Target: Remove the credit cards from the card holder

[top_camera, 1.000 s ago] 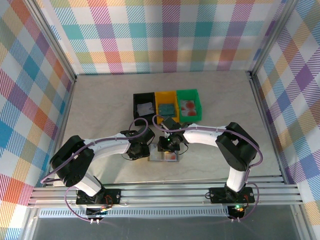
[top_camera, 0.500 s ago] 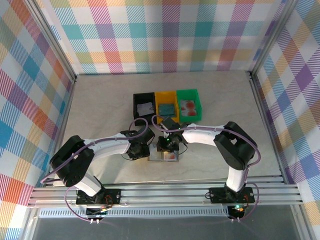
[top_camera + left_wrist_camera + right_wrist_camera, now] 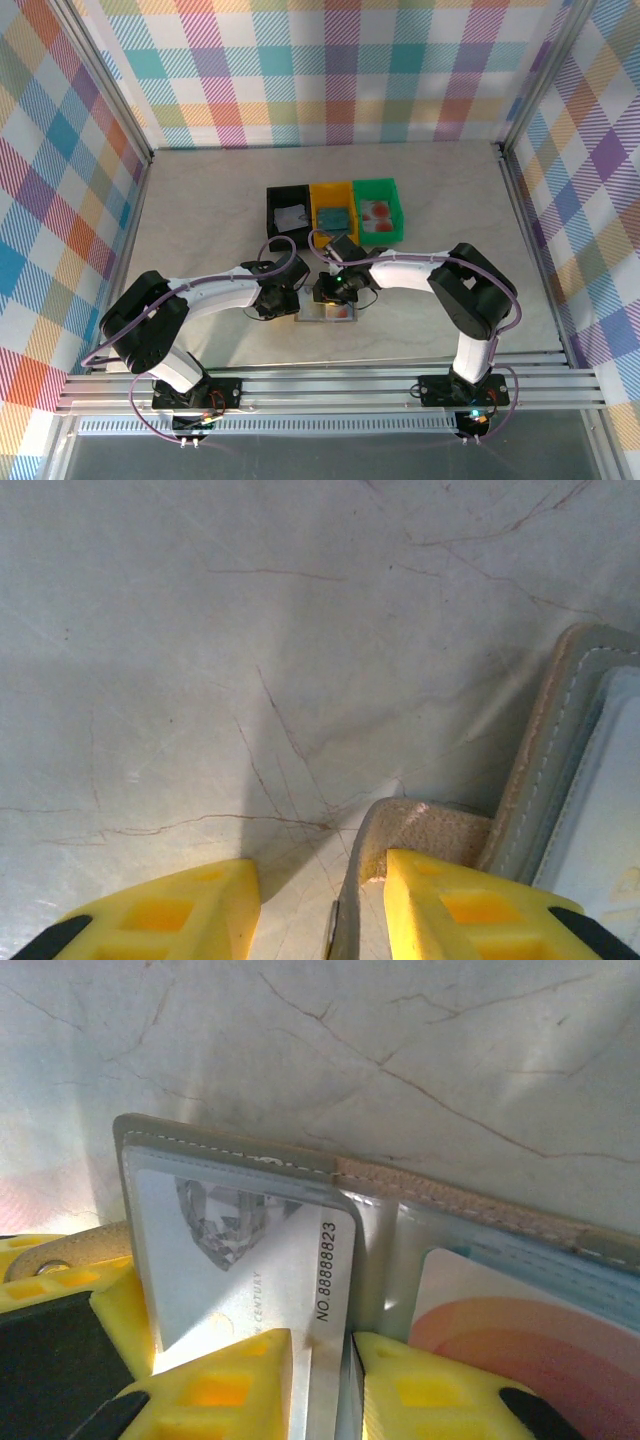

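Table (image 3: 200,200): card holder (image 3: 326,312) lies open in front of the bins, between both wrists.
Left gripper (image 3: 320,910): jaws partly open, straddling the holder's flap.
Right gripper (image 3: 322,1380): partly open over the whitish card (image 3: 270,1260) in its clear pocket.
Advice: steady the holder; draw the card straight along its pocket.

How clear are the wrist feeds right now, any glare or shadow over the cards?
Right wrist: whitish-grey card sharp, its number legible, pale glare on the table above; left wrist: a dark shadow across the table, card holder edge soft.
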You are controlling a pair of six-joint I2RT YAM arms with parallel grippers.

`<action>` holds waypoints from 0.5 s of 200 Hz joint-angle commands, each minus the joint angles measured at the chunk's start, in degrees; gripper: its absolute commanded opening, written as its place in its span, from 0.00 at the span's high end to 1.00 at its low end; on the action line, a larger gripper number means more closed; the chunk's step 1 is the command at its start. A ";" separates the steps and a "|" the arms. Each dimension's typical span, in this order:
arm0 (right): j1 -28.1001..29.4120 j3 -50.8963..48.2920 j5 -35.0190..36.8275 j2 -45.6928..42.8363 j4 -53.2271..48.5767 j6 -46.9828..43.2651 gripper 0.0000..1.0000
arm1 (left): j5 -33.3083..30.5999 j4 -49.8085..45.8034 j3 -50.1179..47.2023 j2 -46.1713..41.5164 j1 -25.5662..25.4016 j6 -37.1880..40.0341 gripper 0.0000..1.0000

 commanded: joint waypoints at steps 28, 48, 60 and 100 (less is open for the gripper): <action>1.22 -2.68 -4.39 2.65 7.73 1.63 0.79 | 11.99 18.40 -6.87 14.27 -2.31 -1.22 0.62; 1.23 -2.67 -4.41 2.53 7.73 1.63 0.81 | 11.97 18.40 -7.00 14.29 -2.33 -1.22 0.62; 1.23 -2.72 -4.49 2.36 7.76 1.63 0.82 | 12.01 18.49 -6.96 14.33 -2.27 -1.17 0.62; 1.23 -1.79 -1.86 1.99 4.20 1.01 0.82 | 12.09 18.49 -6.87 14.40 -2.31 -1.13 0.62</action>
